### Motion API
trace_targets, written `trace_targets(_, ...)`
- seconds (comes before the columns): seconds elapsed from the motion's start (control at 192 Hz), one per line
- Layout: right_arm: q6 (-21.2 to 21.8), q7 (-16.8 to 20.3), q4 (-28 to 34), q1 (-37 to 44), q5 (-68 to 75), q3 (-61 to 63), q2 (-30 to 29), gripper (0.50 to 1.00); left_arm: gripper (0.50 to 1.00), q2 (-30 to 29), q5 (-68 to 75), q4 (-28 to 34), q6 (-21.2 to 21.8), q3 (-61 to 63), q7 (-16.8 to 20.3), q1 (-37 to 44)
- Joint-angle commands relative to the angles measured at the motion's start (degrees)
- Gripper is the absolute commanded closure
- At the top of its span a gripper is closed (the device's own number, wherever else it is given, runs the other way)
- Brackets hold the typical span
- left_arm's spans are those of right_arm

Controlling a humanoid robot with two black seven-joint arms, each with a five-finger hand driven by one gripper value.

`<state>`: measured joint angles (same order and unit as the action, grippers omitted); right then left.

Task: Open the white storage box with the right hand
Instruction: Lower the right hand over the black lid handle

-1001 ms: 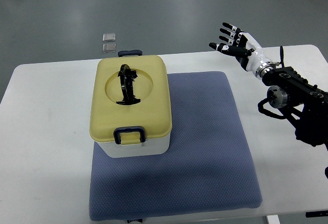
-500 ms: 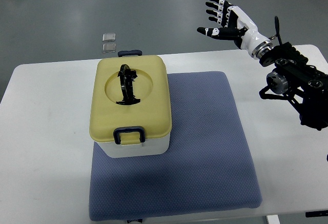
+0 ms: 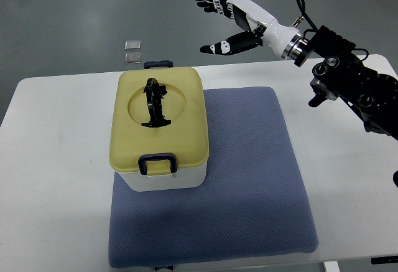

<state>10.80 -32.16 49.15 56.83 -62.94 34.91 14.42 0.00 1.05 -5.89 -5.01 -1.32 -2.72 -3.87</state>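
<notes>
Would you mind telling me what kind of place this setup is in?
Probably a robotics lab or test room: a plain white table on a bare grey floor, with a blue mat staged under one storage box.

A single top view looks steeply down from the robot's side onto the white table [image 3: 56,160], facing outward toward the grey floor beyond its far edge. It stands far enough back to take in most of the table.

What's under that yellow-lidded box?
The box sits on a blue mat spread over the white table. The mat beneath the box is covered, and the closed lid hides the inside.
</notes>
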Motion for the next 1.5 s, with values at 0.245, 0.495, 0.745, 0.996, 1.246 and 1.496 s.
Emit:
trace_targets(0.245, 0.0, -2.8, 4.6, 6.4, -9.5, -8.2, 1.1, 0.609, 0.5, 0.0, 0.0, -0.2, 0.0, 0.0, 0.0, 0.0)
trace_targets(0.495, 0.0, -2.8, 7.5, 10.5, -12.0, -13.8, 1.1, 0.611, 0.5, 0.0, 0.0, -0.4, 0.0, 0.0, 0.0, 0.0)
trace_targets(0.745, 0.1, -2.8, 7.5, 13.2, -15.5, -16.2, 0.1, 0.609, 0.5, 0.0, 0.0, -0.2, 0.0, 0.0, 0.0, 0.0)
trace_targets(0.996, 0.0, -2.8, 7.3, 15.9, -19.2, -19.3, -1.4, 0.623, 0.5, 0.0, 0.0, -0.2, 0.0, 0.1, 0.0, 0.0)
trace_targets(1.246, -0.5, -2.8, 6.9, 18.8, -26.2, -20.3, -3.6, 0.683, 0.5, 0.0, -0.1, -0.4, 0.0, 0.1, 0.0, -0.1)
trace_targets(1.496, -0.8, -2.8, 6.0, 22.5, -30.0, -23.8, -5.3, 0.685, 0.5, 0.0, -0.1, -0.3, 0.0, 0.1, 0.0, -0.3)
